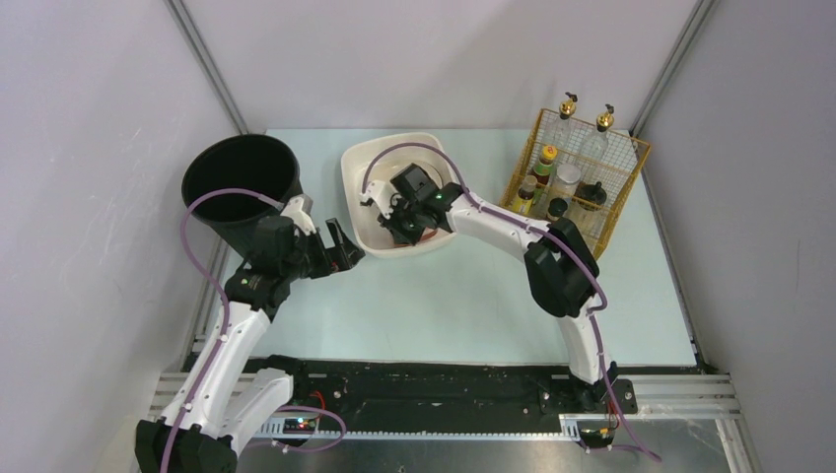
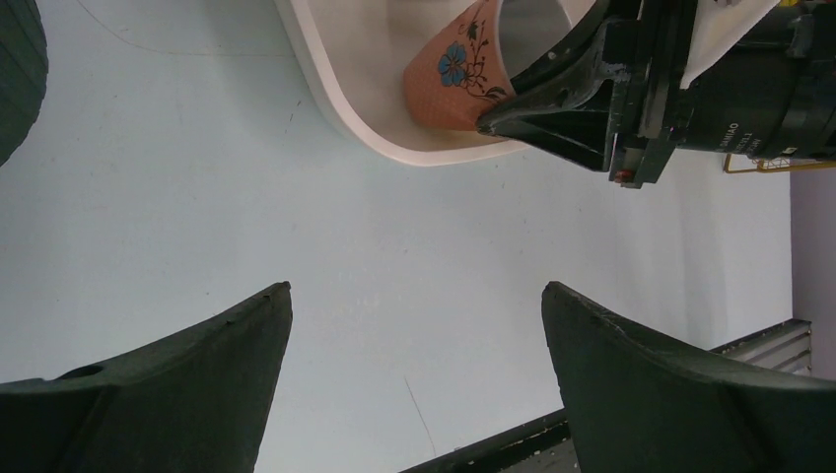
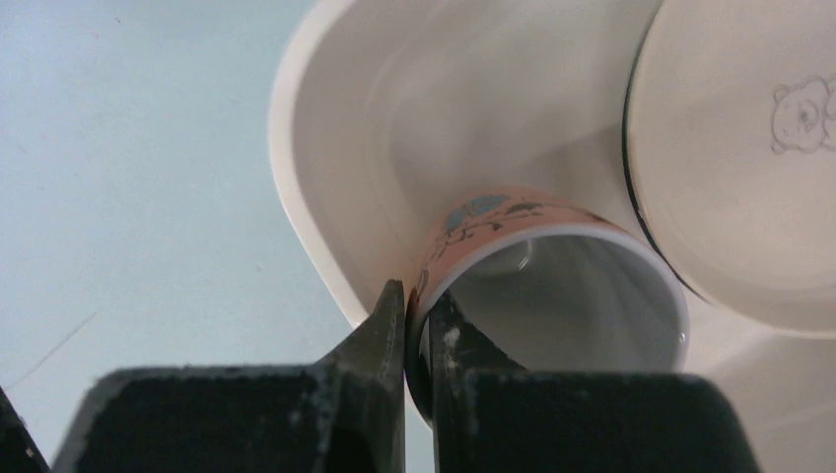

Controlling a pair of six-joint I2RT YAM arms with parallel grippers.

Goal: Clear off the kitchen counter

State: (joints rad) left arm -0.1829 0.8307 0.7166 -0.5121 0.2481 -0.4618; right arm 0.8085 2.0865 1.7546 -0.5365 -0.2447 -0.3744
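Observation:
My right gripper (image 3: 416,296) is shut on the rim of an orange cup with a blue flower (image 3: 513,246), one finger inside and one outside. It holds the cup inside the white tub (image 1: 367,172) on the pale mint-green kitchen counter (image 1: 444,296). The cup also shows in the left wrist view (image 2: 452,84) and faintly in the top view (image 1: 409,229). A white plate with a bear drawing (image 3: 749,168) lies in the tub beside the cup. My left gripper (image 2: 414,305) is open and empty over bare counter, left of the tub, near the black bin.
A tall black bin (image 1: 242,187) stands at the back left. A yellow wire basket (image 1: 621,187) with several bottles and jars stands at the back right. A black rail (image 1: 444,379) runs along the counter's front edge.

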